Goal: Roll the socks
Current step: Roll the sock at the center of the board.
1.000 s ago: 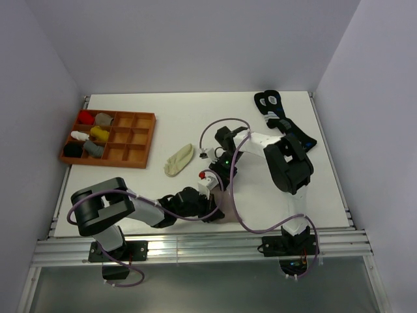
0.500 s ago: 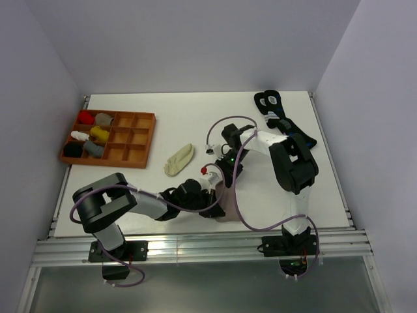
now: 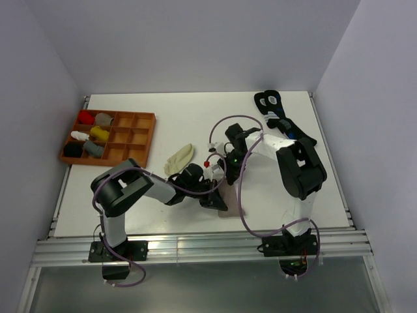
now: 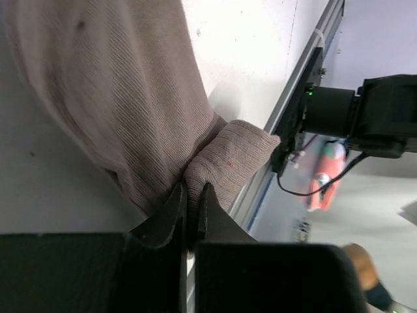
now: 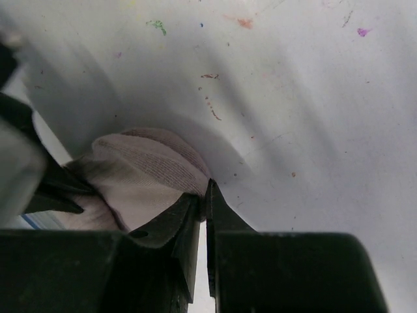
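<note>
My left gripper is clamped on a pinched fold of the taupe grey-brown ribbed fabric sock, its fingers almost meeting with cloth bunched between them. My right gripper is likewise closed on a rounded hump of the same sock, and the two sets of jaws work just beside each other. Over the last second both have travelled away from the near edge of the white table. The left arm's elbow has swung inward, the right wrist has drawn toward the far side, and the small red part on the right gripper has moved with them. Part of the sock's body now shows as a taupe patch on the table to the right of the left gripper. I judge the sock is being folded or dragged into the start of a roll, though no tight roll has formed yet. The short pale cream-yellow fabric sock lies flat just left of the grippers, unmoved and not yet joined in. Farther out, the brown wooden divided tray and the black socks with blue-and-white marks sit as before.
</note>
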Robot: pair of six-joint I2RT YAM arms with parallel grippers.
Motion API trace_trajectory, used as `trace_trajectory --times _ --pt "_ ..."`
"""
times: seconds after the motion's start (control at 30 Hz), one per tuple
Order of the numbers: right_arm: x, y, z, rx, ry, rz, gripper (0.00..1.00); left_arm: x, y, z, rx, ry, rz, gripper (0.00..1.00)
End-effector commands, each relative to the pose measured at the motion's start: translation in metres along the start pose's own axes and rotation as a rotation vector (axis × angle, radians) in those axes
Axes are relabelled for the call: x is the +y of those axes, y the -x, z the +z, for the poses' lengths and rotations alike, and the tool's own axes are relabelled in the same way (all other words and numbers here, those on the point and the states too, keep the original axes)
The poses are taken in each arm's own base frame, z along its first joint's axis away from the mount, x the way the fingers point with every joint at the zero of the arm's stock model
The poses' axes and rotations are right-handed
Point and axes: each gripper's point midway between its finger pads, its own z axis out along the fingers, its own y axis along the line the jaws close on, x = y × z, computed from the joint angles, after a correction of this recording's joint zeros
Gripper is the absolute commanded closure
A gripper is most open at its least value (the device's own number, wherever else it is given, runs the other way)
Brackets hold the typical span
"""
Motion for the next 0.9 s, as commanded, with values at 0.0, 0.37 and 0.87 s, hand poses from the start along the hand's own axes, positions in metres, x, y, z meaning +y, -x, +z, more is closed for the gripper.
trace_trajectory --times 0.0,0.37,0.87 --pt "-0.023 0.025 -0.016 -0.119 -0.113 -0.097 0.87 0.077 -0.069 -0.011 0.234 0.264 -0.220 1.00" --pt "-0.009 0.030 -0.058 -0.266 -0.171 -0.214 0.51 0.100 -0.079 -0.019 0.301 0.379 -0.310 1.00" --pt "0.047 -0.062 -0.060 -0.294 -0.171 -0.718 0.46 0.106 -0.086 -0.020 0.320 0.369 -0.334 1.00"
